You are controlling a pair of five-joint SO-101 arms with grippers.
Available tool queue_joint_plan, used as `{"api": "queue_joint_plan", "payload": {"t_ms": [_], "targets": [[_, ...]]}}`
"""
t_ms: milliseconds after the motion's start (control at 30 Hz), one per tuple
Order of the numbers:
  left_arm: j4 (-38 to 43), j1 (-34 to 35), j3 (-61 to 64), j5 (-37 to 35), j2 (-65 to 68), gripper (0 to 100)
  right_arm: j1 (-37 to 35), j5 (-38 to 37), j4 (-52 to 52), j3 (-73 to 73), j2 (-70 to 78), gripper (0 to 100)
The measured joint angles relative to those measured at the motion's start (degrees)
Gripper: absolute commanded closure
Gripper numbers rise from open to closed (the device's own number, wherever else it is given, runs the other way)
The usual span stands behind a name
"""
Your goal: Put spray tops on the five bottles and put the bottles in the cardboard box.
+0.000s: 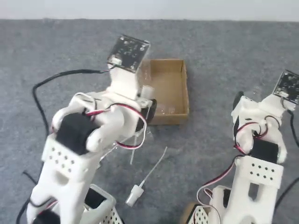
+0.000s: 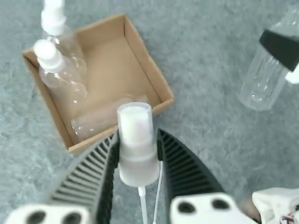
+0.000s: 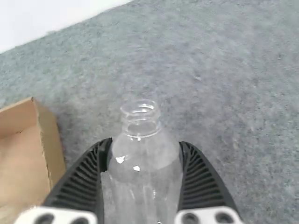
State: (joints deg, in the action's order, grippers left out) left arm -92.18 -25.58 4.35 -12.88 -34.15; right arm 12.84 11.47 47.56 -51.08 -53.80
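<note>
My left gripper (image 2: pixel 136 138) is shut on a white spray top (image 2: pixel 135 126), whose thin dip tube hangs below it; it is held just short of the near wall of the cardboard box (image 2: pixel 150 70). Inside the box, two clear bottles with white tops (image 2: pixel 63 77) lean at one end and a third clear bottle (image 2: pixel 100 119) lies on the floor of the box. My right gripper (image 3: pixel 145 151) is shut on an uncapped clear bottle (image 3: pixel 140 123), held upright out to the right of the box (image 1: pixel 182 88). A second spray top (image 1: pixel 134 195) lies loose on the carpet.
Grey carpet covers the table. The left arm (image 1: pixel 93 130) stands in front of the box and the right arm (image 1: pixel 259 154) at the right edge. The loose spray top's long tube (image 1: pixel 156 165) runs between the two arms.
</note>
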Motion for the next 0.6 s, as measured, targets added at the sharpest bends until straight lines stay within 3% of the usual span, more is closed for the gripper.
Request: {"api": "queue_joint_plan", "payload": {"t_ms": [367,600], "targets": [[0.0,2.37,0.0,0.0,-7.21,99,-10.81,-4.13,5.36,0.0,-16.53,99.2],[0.62,3.96,0.0,-3.25,-12.57,99,-15.65,-4.31,6.59,0.0,-18.46,99.2]]}}
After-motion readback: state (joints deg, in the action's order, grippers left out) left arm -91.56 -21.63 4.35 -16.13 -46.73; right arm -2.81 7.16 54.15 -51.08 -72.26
